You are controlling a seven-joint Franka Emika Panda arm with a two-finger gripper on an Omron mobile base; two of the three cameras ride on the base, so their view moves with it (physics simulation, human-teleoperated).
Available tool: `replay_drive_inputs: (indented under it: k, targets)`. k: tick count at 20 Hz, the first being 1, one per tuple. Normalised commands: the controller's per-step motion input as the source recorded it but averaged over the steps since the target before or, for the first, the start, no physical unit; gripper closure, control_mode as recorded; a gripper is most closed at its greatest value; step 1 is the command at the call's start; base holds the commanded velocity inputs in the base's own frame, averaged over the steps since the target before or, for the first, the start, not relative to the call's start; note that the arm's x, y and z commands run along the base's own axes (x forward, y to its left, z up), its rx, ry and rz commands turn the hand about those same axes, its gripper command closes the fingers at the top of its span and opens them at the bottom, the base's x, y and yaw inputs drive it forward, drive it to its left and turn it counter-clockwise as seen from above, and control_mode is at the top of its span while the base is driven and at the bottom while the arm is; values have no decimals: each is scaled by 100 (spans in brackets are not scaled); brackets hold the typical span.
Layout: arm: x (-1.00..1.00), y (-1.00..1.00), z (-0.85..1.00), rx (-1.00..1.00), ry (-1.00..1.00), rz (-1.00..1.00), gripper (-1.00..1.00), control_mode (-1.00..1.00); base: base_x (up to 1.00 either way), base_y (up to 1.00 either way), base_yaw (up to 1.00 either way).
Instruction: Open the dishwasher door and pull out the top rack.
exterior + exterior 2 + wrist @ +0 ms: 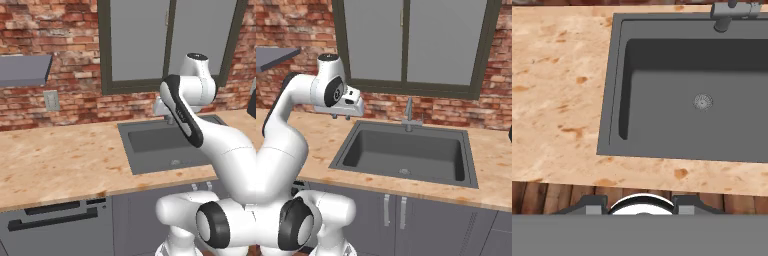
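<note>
The pincer point(342, 116) is hanging above the bench point(321, 135), just beside the left rim of the sink point(363, 131), with its fingers apart and pinching nothing. From the hand view it is looking straight down on the sink's left edge and the bare bench next to it, with the tap point(730, 14) at the far edge.

The dishwasher door point(60, 235) is sitting shut below the bench's front edge, well to the left of the sink, and its long black handle point(52, 219) is running along the top under a black slot strip. The top rack is hidden behind the door.

The door is probably stiff, fairly heavy and hinged at the bottom, so the best hold is looking like the middle of the handle, pulled outward and down. The wire rack should be light and rigid, rolling on rails; its front rail would be the place to grip.
</note>
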Motion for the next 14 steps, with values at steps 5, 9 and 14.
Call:
replay_drive_inputs:
  k: [5, 9, 14]
  targets:
    - [-20, 27, 0, -2, -1, 5, -100, -100, 0, 0, 0]
    - [-28, 48, -1, -7, -6, 5, -100, -100, 0, 0, 0]
    - [-37, 47, -13, -8, -6, 4, -100, -100, 0, 0, 0]
